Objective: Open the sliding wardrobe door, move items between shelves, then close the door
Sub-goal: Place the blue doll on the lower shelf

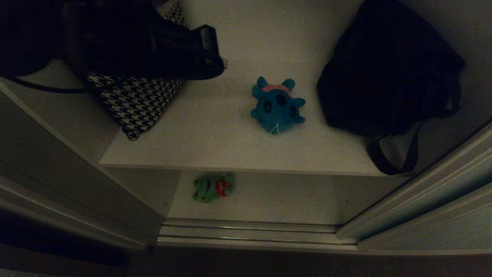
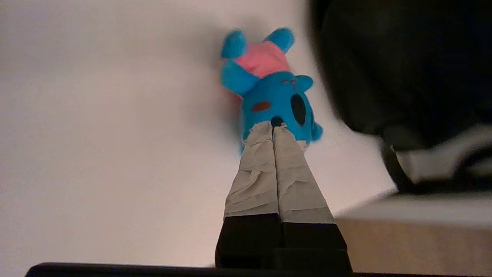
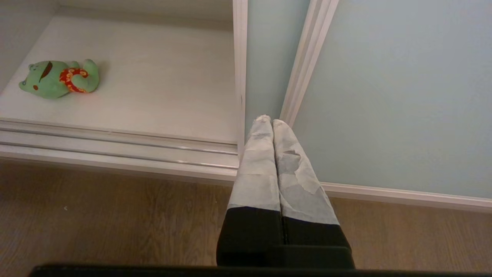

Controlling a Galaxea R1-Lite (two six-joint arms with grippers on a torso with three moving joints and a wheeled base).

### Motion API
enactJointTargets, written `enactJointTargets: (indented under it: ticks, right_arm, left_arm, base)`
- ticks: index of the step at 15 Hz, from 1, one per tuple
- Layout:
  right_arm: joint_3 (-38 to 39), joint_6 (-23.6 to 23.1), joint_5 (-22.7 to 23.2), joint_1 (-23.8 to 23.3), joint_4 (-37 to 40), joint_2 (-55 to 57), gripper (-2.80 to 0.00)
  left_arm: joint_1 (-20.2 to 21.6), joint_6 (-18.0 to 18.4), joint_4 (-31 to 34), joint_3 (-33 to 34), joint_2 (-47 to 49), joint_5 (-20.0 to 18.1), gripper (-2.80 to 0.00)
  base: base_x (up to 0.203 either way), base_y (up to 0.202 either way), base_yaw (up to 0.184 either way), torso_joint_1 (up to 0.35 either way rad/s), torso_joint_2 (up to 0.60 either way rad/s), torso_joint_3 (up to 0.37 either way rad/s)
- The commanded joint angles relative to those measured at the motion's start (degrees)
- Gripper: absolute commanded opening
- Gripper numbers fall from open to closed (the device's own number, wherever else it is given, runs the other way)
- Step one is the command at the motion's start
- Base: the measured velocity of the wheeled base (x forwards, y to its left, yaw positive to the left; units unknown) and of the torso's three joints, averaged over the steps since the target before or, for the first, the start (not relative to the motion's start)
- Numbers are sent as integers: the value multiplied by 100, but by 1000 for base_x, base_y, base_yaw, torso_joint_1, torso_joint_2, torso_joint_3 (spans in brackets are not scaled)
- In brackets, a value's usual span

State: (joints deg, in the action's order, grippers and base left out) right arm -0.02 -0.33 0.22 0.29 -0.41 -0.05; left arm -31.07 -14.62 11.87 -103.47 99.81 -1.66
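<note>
The wardrobe stands open. A blue plush toy [image 1: 277, 105] with a pink top lies in the middle of the upper white shelf [image 1: 215, 146]. On the lower shelf [image 1: 276, 202] lies a green plush toy [image 1: 212, 187] with a red patch. My left gripper [image 1: 223, 63] hangs above the upper shelf, to the left of the blue toy and apart from it. In the left wrist view its taped fingers [image 2: 265, 169] are pressed together, empty, pointing at the blue toy [image 2: 269, 96]. My right gripper [image 3: 271, 120] is shut and empty, low over the floor before the pale grey-green sliding door [image 3: 403, 96].
A black-and-white houndstooth cushion [image 1: 134, 104] leans at the upper shelf's left, partly under my left arm. A black strapped bag [image 1: 388, 69] fills the shelf's right side. The door's track [image 1: 250, 231] runs along the bottom. The door panel [image 1: 434, 231] stands at the right.
</note>
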Motion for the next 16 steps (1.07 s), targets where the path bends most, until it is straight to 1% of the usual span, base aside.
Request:
enactJointTargets:
  ticks: [1, 2, 3, 4, 5, 7, 12, 16]
  right_arm:
    - [-5, -2, 4, -2, -2, 5, -280]
    - [-6, -2, 4, 6, -2, 5, -280]
    - [-5, -2, 4, 1, -2, 5, -280]
    - [-5, -2, 4, 6, -2, 5, -280]
    - [-6, -2, 4, 2, -2, 5, -280]
    - [-6, -2, 4, 3, -2, 5, -280]
    - [1, -2, 4, -3, -2, 5, -280]
    - [-5, -2, 4, 5, -2, 3, -280]
  left_arm:
    - [-271, -203, 5, -410, 873, 405, -280]
    - [-367, -378, 3, -562, 1094, 588, -280]
    - [-475, -582, 1, -638, 1266, 676, -280]
    - [-541, -653, -12, -659, 1406, 732, -280]
    - [-565, -673, -111, -677, 1562, 808, 0]
    - [-579, -689, -626, -693, 1826, 906, 0]
    - [-645, -700, -773, -734, 2085, 880, 0]
    - [-672, -694, -1374, -762, 2352, 895, 0]
  base:
    - [0, 0, 0, 0, 0, 0]
    - [0, 0, 0, 0, 0, 0]
    - [0, 0, 0, 0, 0, 0]
    - [0, 0, 0, 0, 0, 0]
    - [0, 0, 0, 0, 0, 0]
    - [0, 0, 0, 0, 0, 0]
    - [0, 0, 0, 0, 0, 0]
    - [0, 0, 0, 0, 0, 0]
